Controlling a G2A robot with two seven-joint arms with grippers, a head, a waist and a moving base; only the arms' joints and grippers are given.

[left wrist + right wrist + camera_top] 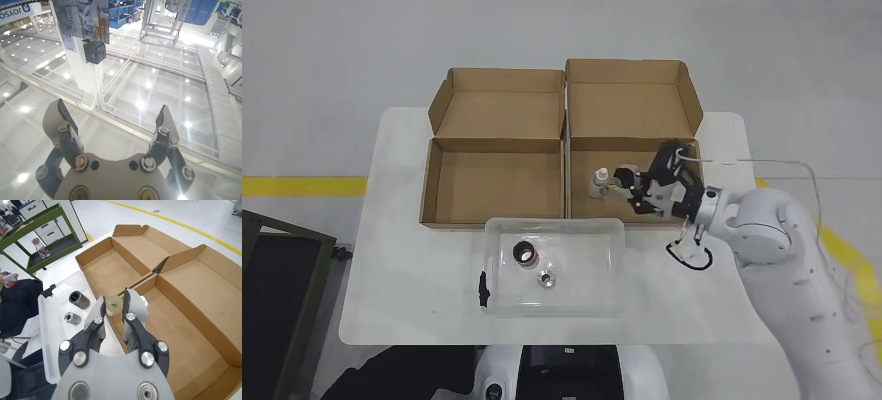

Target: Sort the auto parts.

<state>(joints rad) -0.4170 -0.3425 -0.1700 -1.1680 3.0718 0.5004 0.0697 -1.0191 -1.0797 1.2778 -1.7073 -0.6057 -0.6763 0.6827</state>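
Note:
My right gripper (114,301) is shut on a pale yellowish round part (113,307) with a centre hole. In the top view this gripper (614,184) holds the part (598,183) over the left half of the right cardboard box (612,160). Beside it lies the left cardboard box (492,190) with nothing in it. In the clear plastic tray (617,270) rest two metal cylinders, a larger dark-bored one (527,254) (79,299) and a smaller one (545,279) (72,318). My left gripper (112,106) points up at the ceiling, open with nothing in it.
Both boxes have their lids (504,100) folded open at the back of the white table (392,250). A piece of black tape (483,290) sticks to the tray's left rim. A green shelf frame (37,243) stands beyond the table's left side.

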